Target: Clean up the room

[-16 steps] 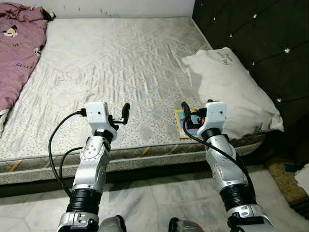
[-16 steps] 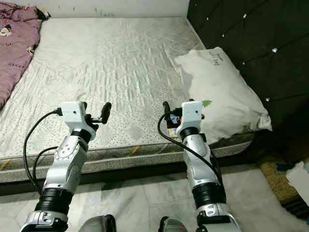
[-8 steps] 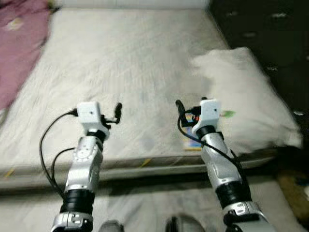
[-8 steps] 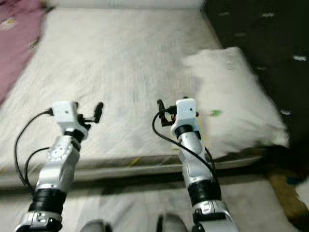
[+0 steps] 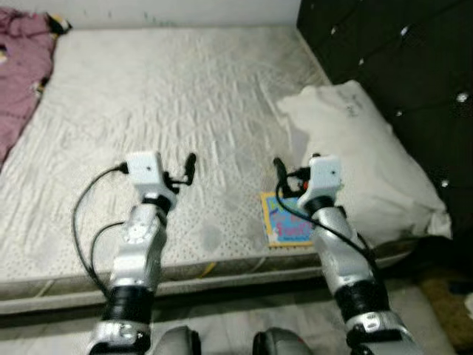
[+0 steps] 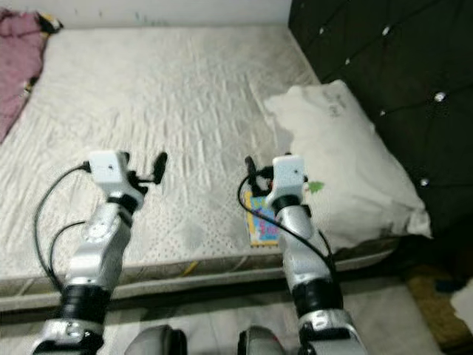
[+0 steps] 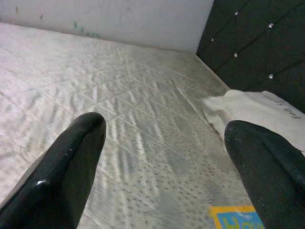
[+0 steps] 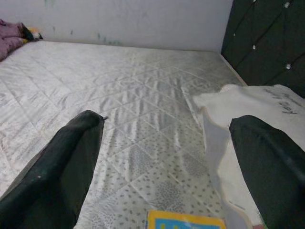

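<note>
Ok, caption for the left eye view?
Both open tools, left and right, raised over the mattress; book beside pillow.

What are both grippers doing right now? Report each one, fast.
Left gripper: open, holding nothing, raised above the mattress.
Right gripper: open, holding nothing, above the colourful book beside the pillow.

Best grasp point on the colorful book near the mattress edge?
Probably the book's near edge, where it almost reaches the mattress rim. It lies flat, so come low from the robot's side, open right gripper sliding one finger beneath. The pillow blocks its right side.
</note>
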You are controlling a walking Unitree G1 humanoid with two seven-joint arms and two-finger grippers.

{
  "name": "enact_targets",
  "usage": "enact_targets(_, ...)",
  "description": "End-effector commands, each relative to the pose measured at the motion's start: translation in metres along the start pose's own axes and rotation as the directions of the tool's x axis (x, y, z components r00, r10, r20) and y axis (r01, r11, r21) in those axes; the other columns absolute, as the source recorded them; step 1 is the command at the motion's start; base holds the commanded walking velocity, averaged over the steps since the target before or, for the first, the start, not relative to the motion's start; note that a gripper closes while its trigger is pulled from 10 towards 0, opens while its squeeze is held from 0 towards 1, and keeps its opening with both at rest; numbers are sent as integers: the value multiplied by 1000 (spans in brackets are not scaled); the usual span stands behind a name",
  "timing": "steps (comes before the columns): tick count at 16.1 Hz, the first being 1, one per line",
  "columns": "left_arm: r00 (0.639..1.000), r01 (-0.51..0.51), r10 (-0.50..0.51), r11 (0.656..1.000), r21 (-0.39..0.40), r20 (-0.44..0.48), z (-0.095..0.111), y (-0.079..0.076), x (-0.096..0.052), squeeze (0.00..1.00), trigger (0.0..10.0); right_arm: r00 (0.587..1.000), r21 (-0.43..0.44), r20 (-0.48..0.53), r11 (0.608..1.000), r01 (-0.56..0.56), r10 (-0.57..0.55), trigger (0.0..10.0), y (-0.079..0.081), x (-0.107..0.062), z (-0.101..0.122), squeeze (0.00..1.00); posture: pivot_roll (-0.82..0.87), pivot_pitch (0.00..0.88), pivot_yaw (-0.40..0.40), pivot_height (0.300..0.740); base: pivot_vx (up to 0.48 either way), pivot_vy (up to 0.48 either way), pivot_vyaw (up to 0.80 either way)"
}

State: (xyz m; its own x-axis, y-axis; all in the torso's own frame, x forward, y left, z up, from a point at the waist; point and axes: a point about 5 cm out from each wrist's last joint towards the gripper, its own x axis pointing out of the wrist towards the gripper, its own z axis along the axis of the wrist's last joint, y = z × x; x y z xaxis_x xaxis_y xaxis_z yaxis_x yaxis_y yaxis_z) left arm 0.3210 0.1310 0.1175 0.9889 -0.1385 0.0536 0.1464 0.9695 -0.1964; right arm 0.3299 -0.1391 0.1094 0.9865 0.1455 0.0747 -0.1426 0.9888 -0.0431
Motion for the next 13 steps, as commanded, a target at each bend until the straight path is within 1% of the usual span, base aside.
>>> enact_targets(1,1000,10,-10,1000,7,-11,-2,-1,-2,0,10000,1000,2,4,1000,7,-7,10000,-2,-1,0,0,-25,122,-18,740,0,431,0)
enact_targets(4,1000,9,-9,1000,8,-11,-2,0,-1,0,10000,1000,3,0,1000,9,-9,10000,-2,0,0,0,-25,120,-16,740,0,480,0)
enact_targets(5,1000,6,-6,1000,5,-12,-1,1,-1,0,10000,1000,2,-2,1000,9,-9,10000,-2,0,-1,0,-25,120,-16,740,0,480,-644)
enact_targets(13,1000,3,-3,1000,-7,-17,-2,1,-1,0,10000,1000,-4,-6,1000,6,-6,10000,-2,0,-1,0,-28,118,-17,740,0,480,0)
